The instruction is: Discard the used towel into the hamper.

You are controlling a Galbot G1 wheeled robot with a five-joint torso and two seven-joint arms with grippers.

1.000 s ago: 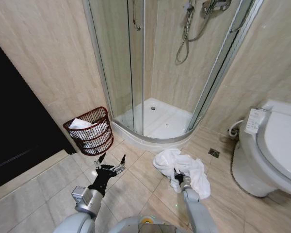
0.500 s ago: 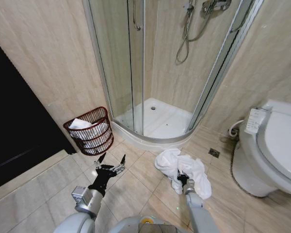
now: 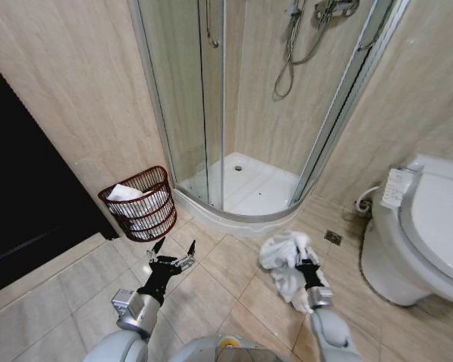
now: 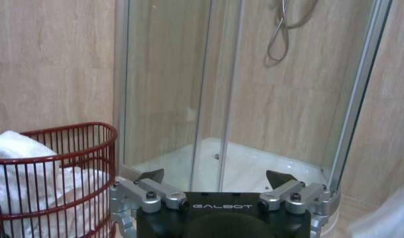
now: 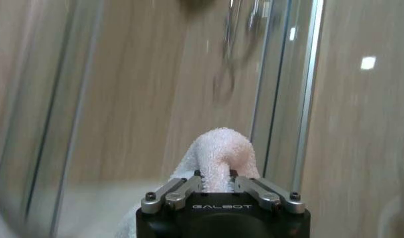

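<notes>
Two grippers here: the right gripper [image 3: 305, 263] has its metal fingers pinched tight on a fluffy white terry towel [image 3: 287, 260], which bunches in a soft lump just in front of the curved glass shower stall [image 3: 234, 113]. Left of that stall sits the hamper [image 3: 140, 202], a reddish-brown half-round wire basket with white cloth inside. The left gripper [image 3: 172, 253] hovers in front of it, fingers spread wide, holding nothing.

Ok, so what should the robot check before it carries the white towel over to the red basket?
1. Right gripper shut on the white fluffy terry towel: ok.
2. Towel fully off the beige tiled floor: cannot tell.
3. Reddish-brown wire hamper upright by the wall: ok.
4. Room in the hamper: cannot tell, white cloth already lies inside.
5. Left gripper open, low beside the hamper: ok.
</notes>
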